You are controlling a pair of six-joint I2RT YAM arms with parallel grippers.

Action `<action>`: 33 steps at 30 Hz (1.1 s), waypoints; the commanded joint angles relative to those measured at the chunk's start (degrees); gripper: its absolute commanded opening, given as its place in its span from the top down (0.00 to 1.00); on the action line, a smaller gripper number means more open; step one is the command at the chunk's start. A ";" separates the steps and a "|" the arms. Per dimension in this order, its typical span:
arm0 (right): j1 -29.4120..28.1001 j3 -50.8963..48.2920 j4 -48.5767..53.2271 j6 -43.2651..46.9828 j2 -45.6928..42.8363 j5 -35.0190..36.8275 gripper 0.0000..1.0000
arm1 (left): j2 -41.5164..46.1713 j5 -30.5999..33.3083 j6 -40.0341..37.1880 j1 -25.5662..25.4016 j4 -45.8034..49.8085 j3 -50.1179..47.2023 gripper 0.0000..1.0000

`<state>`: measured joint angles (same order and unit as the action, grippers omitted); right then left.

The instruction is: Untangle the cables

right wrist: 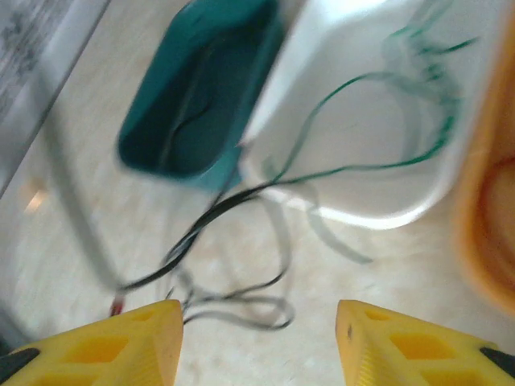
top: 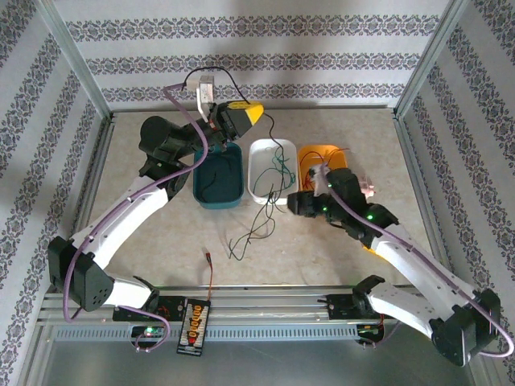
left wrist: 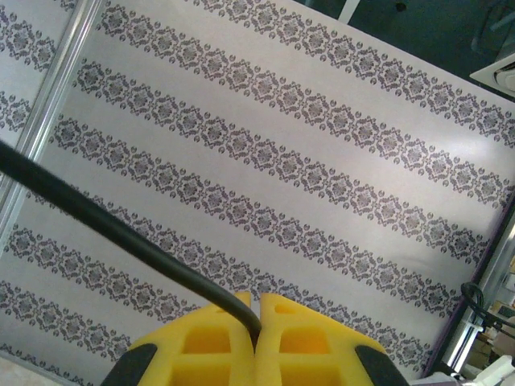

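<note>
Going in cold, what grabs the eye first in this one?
The left gripper, high near the patterned back wall, is clamped on a thin black cable. Below sit a teal plastic bin, a white plastic bin holding thin green wire, and an orange plastic bin. The right gripper hangs open over loose black wires on the table.

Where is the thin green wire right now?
Top view: the thin green wire lies inside the white plastic bin, the middle of three, between the teal bin on the left and the orange bin on the right.
</note>
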<state>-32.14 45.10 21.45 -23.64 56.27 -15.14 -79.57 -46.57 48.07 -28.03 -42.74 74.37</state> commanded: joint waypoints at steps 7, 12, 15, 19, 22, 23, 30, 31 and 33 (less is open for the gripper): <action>-5.71 0.25 -2.98 5.90 4.82 -7.45 0.46 | 1.08 -1.09 -0.23 0.32 -2.61 0.22 1.00; -8.75 3.46 -3.57 8.83 11.70 -3.55 0.43 | 1.14 0.85 -0.75 -0.31 -2.13 -0.05 1.00; -10.02 4.45 -5.66 9.28 16.02 0.67 0.41 | 1.22 1.88 -1.79 -0.95 -1.09 0.08 1.00; -11.48 3.62 -12.71 6.21 19.65 8.53 0.40 | 1.09 2.19 -2.80 -1.89 -0.33 0.36 1.00; -13.30 3.35 -15.95 5.59 21.74 14.05 0.40 | 0.84 2.48 -2.08 -2.34 -1.32 0.27 1.00; -13.95 3.65 -15.89 5.82 22.38 15.51 0.40 | 0.81 2.50 -1.76 -2.36 -1.72 0.17 1.00; -13.50 1.83 -15.11 5.20 26.17 18.11 0.41 | 2.35 2.69 -1.73 -2.31 -2.20 0.34 1.00; -13.23 1.30 -14.95 4.81 26.57 17.74 0.41 | 2.64 2.54 -1.67 -2.29 -2.08 0.50 1.00; -12.48 -0.01 -15.77 3.95 27.28 16.60 0.41 | 3.17 2.29 -1.56 -2.29 -2.39 0.89 1.00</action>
<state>-45.39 46.89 6.81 -18.06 82.46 0.64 -79.00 -44.34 46.94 -29.67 -42.52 74.37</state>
